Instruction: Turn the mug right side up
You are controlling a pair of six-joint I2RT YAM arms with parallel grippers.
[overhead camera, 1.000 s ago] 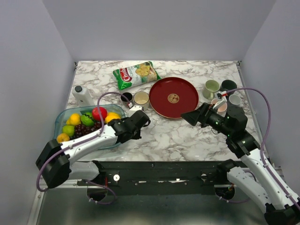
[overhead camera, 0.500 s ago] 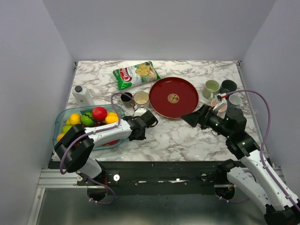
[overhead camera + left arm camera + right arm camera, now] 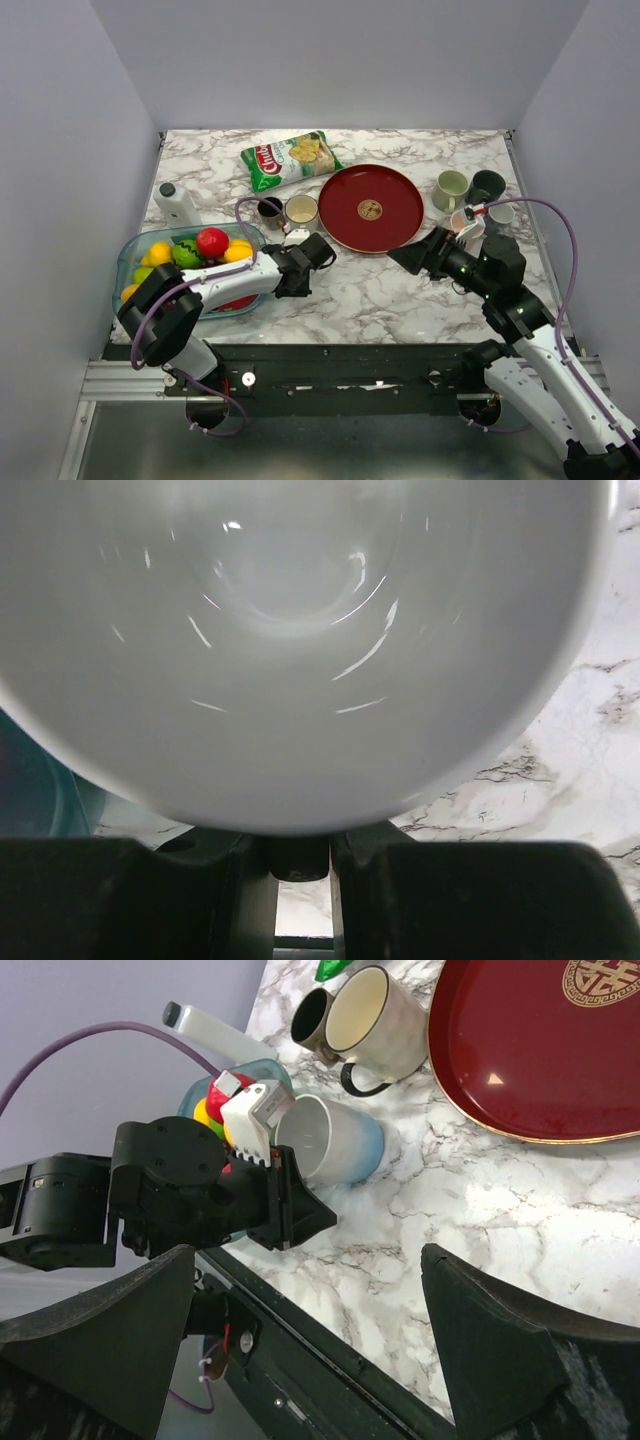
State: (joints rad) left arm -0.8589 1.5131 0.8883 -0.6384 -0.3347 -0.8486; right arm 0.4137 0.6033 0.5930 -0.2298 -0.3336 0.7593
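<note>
The mug (image 3: 335,1140), white inside and pale blue outside, stands upright low on the marble, its mouth turned up. My left gripper (image 3: 285,1185) is shut on the mug's handle. In the left wrist view the mug's white inside (image 3: 300,630) fills the picture above the left gripper (image 3: 297,840). From above, the left gripper (image 3: 312,255) covers most of the mug. My right gripper (image 3: 300,1350) stands open and holds nothing; it hovers right of the mug, near the plate's front edge (image 3: 415,255).
A red plate (image 3: 371,208) lies behind the grippers. A cream mug (image 3: 301,209) and a dark cup (image 3: 270,208) stand just beyond the held mug. A fruit bowl (image 3: 135,262), a white bottle (image 3: 177,203), a chip bag (image 3: 290,160) and several mugs (image 3: 470,195) surround them.
My left gripper has shifted down with the mug and its arm has dropped lower toward the table. The right gripper stayed nearly in place, still open.
</note>
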